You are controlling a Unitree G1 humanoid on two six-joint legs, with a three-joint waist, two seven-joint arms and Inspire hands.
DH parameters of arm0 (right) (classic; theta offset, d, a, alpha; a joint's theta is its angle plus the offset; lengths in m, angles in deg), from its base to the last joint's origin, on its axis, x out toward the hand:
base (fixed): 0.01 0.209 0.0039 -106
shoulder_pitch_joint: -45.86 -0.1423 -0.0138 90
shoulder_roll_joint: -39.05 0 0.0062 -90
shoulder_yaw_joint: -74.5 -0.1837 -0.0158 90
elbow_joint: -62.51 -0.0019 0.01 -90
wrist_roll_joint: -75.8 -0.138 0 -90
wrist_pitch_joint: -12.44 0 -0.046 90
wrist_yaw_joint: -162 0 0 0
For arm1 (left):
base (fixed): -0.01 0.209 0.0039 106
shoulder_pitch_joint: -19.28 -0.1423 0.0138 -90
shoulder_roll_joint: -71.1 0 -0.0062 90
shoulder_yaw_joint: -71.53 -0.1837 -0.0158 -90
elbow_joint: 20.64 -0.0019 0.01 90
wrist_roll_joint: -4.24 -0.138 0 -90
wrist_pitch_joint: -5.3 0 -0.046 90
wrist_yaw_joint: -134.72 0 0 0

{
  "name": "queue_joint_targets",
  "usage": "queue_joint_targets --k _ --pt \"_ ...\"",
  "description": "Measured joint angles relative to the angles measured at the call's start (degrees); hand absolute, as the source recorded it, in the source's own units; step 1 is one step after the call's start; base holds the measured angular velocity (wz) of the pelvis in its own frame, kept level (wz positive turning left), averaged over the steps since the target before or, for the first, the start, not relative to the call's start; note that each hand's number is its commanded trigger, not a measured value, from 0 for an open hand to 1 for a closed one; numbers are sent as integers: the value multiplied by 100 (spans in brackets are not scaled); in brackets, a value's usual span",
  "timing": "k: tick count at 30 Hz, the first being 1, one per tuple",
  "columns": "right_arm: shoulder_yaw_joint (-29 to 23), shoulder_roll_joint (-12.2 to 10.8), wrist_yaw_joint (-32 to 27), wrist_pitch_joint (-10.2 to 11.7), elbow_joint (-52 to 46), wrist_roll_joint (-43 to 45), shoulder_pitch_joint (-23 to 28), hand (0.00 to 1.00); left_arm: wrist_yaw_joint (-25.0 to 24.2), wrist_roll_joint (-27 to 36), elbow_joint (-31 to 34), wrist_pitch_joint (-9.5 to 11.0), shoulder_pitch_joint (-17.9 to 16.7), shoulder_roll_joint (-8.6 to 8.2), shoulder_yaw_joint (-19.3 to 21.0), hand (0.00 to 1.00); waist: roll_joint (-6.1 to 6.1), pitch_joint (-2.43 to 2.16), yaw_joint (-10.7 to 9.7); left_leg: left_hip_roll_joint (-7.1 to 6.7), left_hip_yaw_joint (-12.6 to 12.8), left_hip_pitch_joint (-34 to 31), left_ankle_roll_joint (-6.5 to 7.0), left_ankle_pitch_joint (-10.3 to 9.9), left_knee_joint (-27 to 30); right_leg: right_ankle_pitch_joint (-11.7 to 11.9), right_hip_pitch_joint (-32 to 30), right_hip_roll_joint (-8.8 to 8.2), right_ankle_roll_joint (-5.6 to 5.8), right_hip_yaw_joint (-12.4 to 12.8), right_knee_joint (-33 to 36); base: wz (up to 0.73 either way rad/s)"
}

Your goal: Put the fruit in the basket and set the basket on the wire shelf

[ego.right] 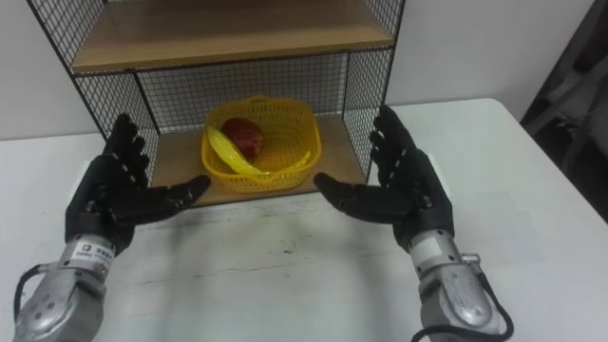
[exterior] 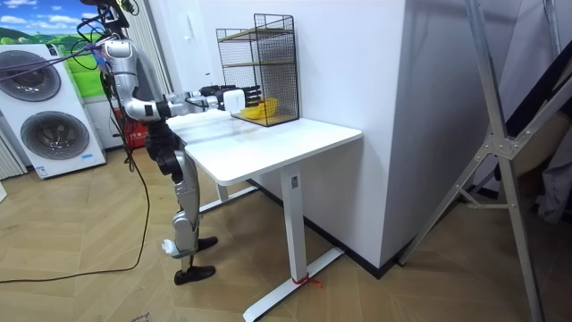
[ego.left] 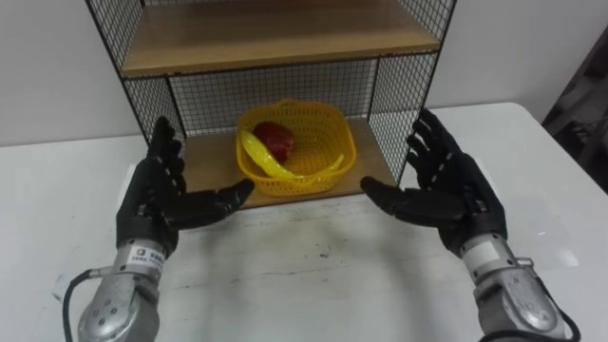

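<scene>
Basket [ego.left: 313, 180] sits on the wire shelf [ego.left: 394, 104], apple [ego.left: 275, 138] and perhaps a banana [ego.left: 261, 157] inside; left hand [ego.left: 152, 204] and right hand [ego.left: 456, 199] hover spread, empty. Best drawn straight back, no snagging.

The left hand [ego.left: 157, 204] and right hand [ego.left: 454, 195] are matte black, with segmented fingers and thick thumbs. On the end of each away from the wire shelf [ego.left: 399, 95] sits a silvery-grey wrist cuff widening into a rounded metal forearm shell; the left cuff bears a small white label. A thin dark cable loops beside each forearm. In the room view the arms and legs are silver-grey, the waist dark, the feet black.
</scene>
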Motion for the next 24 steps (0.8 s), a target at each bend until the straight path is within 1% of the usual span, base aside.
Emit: queue_joint_targets --k 2,3,5,6,7,8,11,12,13,15,17,18,20,21,23,24 --pt "4 -10 29 147 0 -31 157 0 -25 131 73 76 -195 20 -35 0 8 1 -6 0 -5 -1 -1 0 0 0 2 0 0 -4 2 0" --pt "4 -14 44 156 -1 -40 191 0 -25 206 156 82 -276 21 -41 0 9 2 -14 0 -7 -3 -1 -1 0 -1 -2 0 0 -4 1 0" --pt "1 -13 82 245 -4 -40 382 0 -65 497 412 215 -542 30 -88 0 7 3 -17 -1 -8 -12 -3 -2 -3 -6 -14 -1 5 -2 2 0" --pt "0 -13 97 264 -6 -40 437 0 -90 556 453 268 -608 39 -93 0 8 2 -17 0 -9 -15 -3 -2 -2 -7 -16 -1 5 -3 3 0" --pt "-24 -16 153 280 -40 -37 564 0 -143 556 520 377 -742 52 -87 0 7 2 -14 0 -9 -21 -4 -3 -2 -12 -30 -2 2 -1 16 0" --pt "-48 -20 203 338 -72 -37 693 0 -175 556 595 443 -877 61 -64 0 2 -12 -8 1 -8 -54 -4 -2 4 -17 -72 -5 1 0 36 0" --pt "-144 -21 212 460 -123 -38 925 0 -228 557 667 615 -1115 72 2 0 -6 -31 6 3 -11 -135 -8 -5 18 -15 -135 -1 -1 -2 31 0" --pt "-195 -21 205 461 -187 -41 983 0 -228 557 711 629 -1162 73 24 0 -8 -32 12 1 -12 -157 -8 -5 19 -14 -160 -1 -1 -3 32 0" --pt "-274 -16 176 522 -283 -41 1073 0 -227 559 832 645 -1246 82 66 0 -11 -31 30 0 -17 -202 -7 -4 18 -14 -200 -1 -1 -9 34 0" --pt "-302 -11 20 632 -377 -28 1084 0 -212 557 888 716 -1276 96 108 0 -18 -22 63 2 -16 -217 -8 -4 16 -12 -221 4 -3 -6 30 0" --pt "-306 -9 -282 903 -460 14 1083 0 -173 552 887 869 -1307 99 111 0 -20 -11 109 -28 -12 -221 -9 -5 17 -11 -221 8 -6 -14 27 0" --pt "-319 -10 -370 960 -470 29 1083 0 -153 550 887 910 -1315 99 119 0 -21 -11 119 -29 -16 -217 -10 -6 18 -10 -214 8 -6 -26 25 0" --pt "-495 -15 -738 1086 -565 196 1083 0 1 541 890 1112 -1329 99 261 0 2 -6 156 -33 -39 -203 -12 -7 18 -11 -187 10 -6 -45 18 3" --pt "-572 -11 -839 1102 -611 279 1083 0 78 541 906 1173 -1330 99 345 0 13 -7 164 -32 -41 -210 -12 -7 18 -11 -190 10 -6 -54 19 3" --pt "-896 8 -1339 1244 -801 451 1084 0 737 535 1161 1339 -1344 96 755 0 31 -3 185 -35 -54 -226 -15 -7 15 -15 -205 9 -5 -84 14 4" --pt "-980 8 -1482 1289 -849 518 1082 0 903 516 1238 1404 -1345 96 879 0 30 0 186 -35 -55 -228 -16 -6 9 -17 -212 8 -7 -90 17 3"
